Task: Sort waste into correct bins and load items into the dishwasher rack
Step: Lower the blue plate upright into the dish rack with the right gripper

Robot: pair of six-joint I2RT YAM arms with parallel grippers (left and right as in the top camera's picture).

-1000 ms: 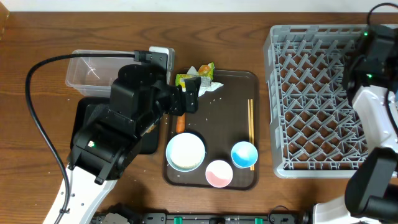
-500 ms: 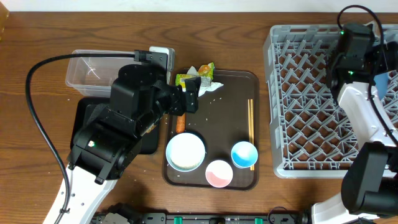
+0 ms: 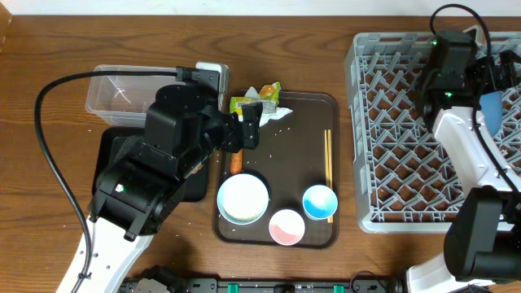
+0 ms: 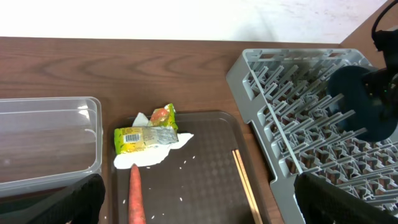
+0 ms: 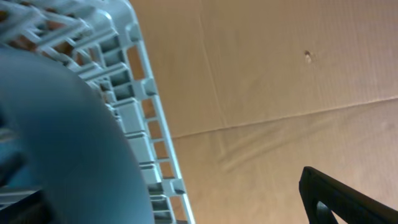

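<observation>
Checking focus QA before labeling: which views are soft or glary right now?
Overhead: sharp, evenly lit, mild sheen on the clear tub. Left wrist: snack wrapper and carrot crisp; its own fingers are dark blurs in the bottom corners. Right wrist: the dark blue plate is a big out-of-focus mass on the left; the dishwasher rack edge is only slightly soft.

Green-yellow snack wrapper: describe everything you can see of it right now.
The green-yellow foil snack wrapper is crumpled and lies at the far left corner of the dark brown serving tray, barcode label up, resting on crumpled white tissue. A small orange carrot lies just nearer the left wrist camera. Nothing grips it.
</observation>
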